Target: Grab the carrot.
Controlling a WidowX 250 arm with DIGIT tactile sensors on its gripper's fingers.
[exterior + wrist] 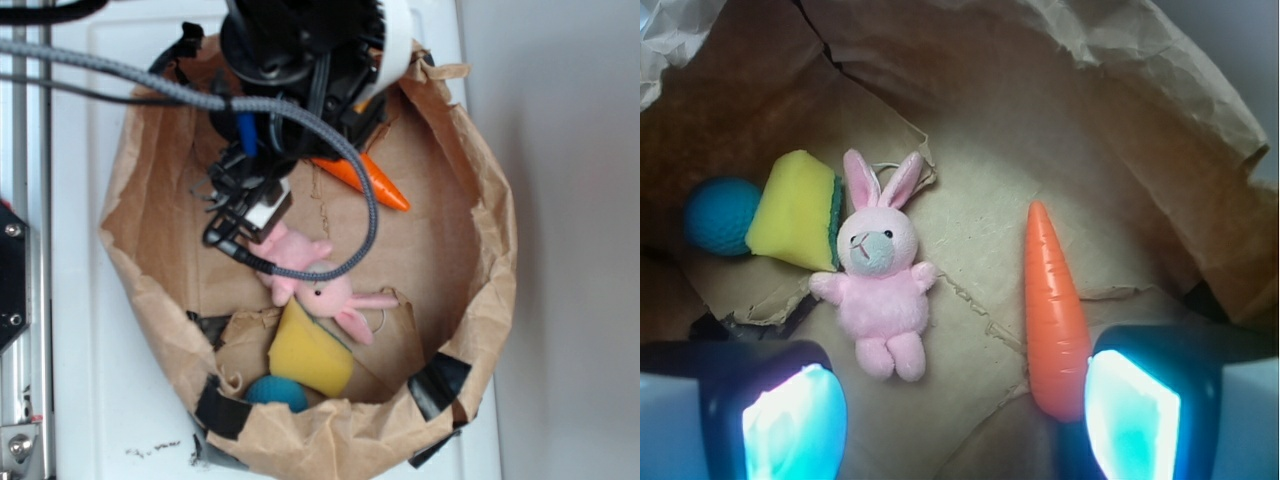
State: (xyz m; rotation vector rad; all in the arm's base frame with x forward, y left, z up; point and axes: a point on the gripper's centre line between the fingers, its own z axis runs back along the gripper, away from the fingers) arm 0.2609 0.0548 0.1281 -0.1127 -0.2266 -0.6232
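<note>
- The carrot (1054, 312) lies flat on the brown paper floor of the bag (470, 230), its pointed tip aimed away from the wrist camera and its thick end down by the right-hand finger (1140, 410) of the claw.
- In the wrist view the gripper (960, 415) hangs above the bag floor with its jaws spread wide; nothing sits between them, and the carrot lies just inside the right-hand finger rather than centred in the gap.
- From the exterior view the carrot (372, 178) shows only partly, its orange tip poking out from under the arm near the bag's far wall.
- The carrot is smooth, glossy orange and cone-shaped; its stem end is hidden.
- The pink bunny (878, 268) is soft and fuzzy, lying face up with ears raised, well left of the carrot and closer to the left finger's side.
- A yellow sponge (798, 210) with a green edge, wedge-shaped, touches the bunny's head.
- A teal ball (720, 215) with a knitted look rests just beside the sponge.
- The bag is crumpled kraft paper, its rim rolled down, its floor creased and torn.
</note>
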